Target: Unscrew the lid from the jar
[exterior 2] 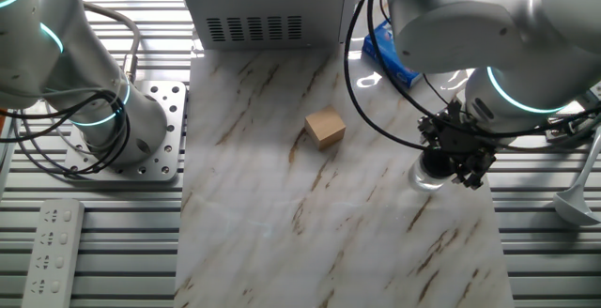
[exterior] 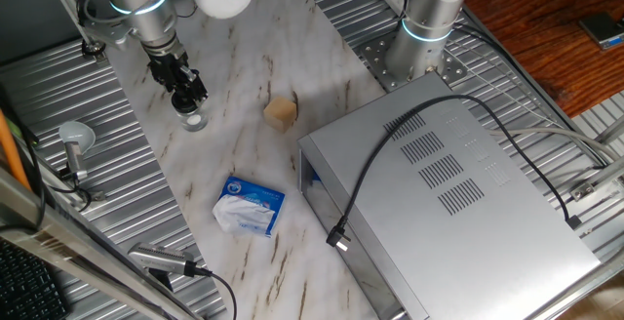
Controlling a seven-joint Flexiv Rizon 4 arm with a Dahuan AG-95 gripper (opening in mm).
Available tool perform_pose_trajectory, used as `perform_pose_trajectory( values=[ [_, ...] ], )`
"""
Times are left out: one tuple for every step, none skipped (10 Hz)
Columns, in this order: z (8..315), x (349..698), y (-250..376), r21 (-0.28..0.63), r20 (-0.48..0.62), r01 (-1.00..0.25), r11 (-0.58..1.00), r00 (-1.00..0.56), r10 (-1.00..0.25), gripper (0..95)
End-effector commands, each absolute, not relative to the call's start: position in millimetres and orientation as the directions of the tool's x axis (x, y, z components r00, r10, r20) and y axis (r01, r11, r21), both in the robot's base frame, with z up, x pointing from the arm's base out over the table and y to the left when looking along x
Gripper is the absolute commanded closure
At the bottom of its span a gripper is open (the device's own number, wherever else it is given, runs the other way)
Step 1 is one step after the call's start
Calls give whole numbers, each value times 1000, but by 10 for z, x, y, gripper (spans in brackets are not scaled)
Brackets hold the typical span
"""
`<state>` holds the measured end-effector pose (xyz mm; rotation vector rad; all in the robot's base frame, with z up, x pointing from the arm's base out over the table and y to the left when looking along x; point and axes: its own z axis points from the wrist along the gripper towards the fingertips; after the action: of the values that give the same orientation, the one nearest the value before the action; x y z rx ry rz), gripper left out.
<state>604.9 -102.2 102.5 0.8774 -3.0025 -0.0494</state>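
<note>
The marble-patterned worktop carries everything, with ribbed metal panels along its sides. A large grey metal box with vent slots sits at one end, a black cable draped across its top. Beside the box lies a blue-and-white packet, crumpled and flat on the worktop. A tan cube stands near the middle, apart from everything else. The arm reaches down over the far edge, and its black gripper sits directly on top of the jar, whose clear glass base shows just below the fingers. The lid is partly visible between the fingers. The fingers appear closed around the jar's top, though the contact itself cannot be seen clearly.
</note>
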Motion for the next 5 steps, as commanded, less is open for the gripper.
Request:
perform_pose_trajectory(
  values=[
    [1029, 6045, -1024, 35, 4, -533, 845, -846, -534, 190],
    [1027, 6046, -1024, 30, 1, -527, 849, -850, -527, 190],
    [1026, 6046, -1024, 23, -1, -525, 851, -851, -525, 190],
    [1026, 6045, -1024, 18, -1, -520, 854, -854, -520, 190],
    [1026, 6045, -1024, 13, -1, -516, 857, -857, -516, 190]
  ],
)
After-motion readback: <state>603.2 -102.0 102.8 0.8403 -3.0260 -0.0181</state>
